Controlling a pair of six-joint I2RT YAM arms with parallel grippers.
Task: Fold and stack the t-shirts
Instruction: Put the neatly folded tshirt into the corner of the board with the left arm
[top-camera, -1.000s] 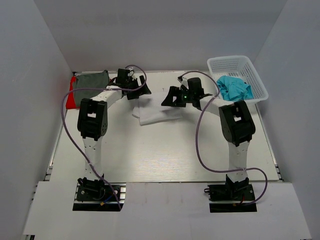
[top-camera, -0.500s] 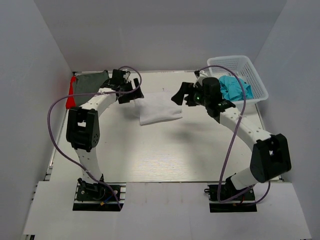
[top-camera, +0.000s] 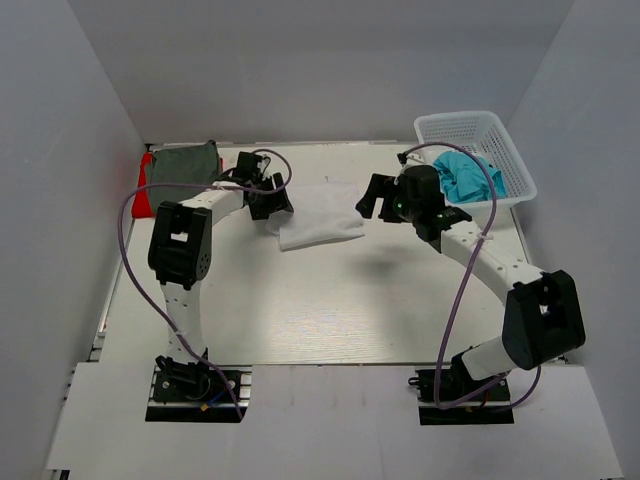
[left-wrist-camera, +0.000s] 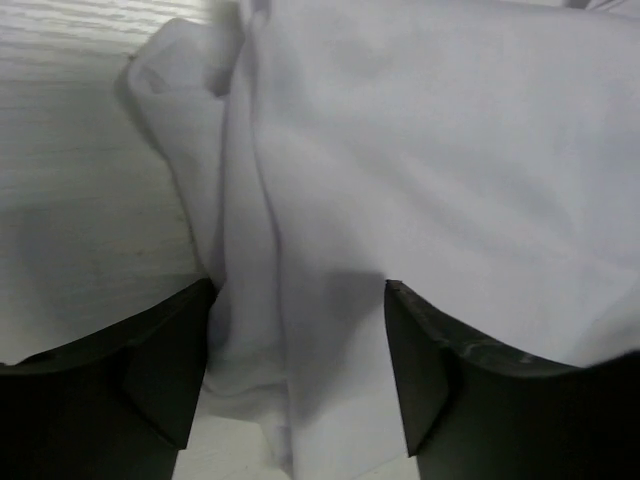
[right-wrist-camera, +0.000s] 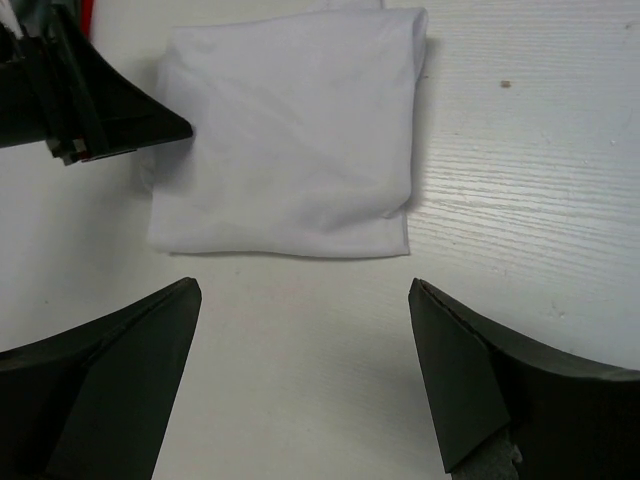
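A folded white t-shirt (top-camera: 320, 215) lies on the table at the back middle; it also shows in the right wrist view (right-wrist-camera: 290, 140) and fills the left wrist view (left-wrist-camera: 400, 170). My left gripper (top-camera: 270, 203) is open at the shirt's left edge, its jaws either side of a fold of the cloth (left-wrist-camera: 300, 300). My right gripper (top-camera: 372, 197) is open and empty, just right of the shirt. A dark grey t-shirt (top-camera: 185, 162) lies on a red one (top-camera: 146, 190) at the back left. A teal t-shirt (top-camera: 468, 177) sits crumpled in the basket.
A white mesh basket (top-camera: 500, 135) stands at the back right corner. White walls close in the table on the left, right and back. Purple cables loop from both arms over the table.
My right arm swung out from over the shirt to its right side. My left gripper drew back to the left, then came back to the shirt's left edge. The shirt lies much as before.
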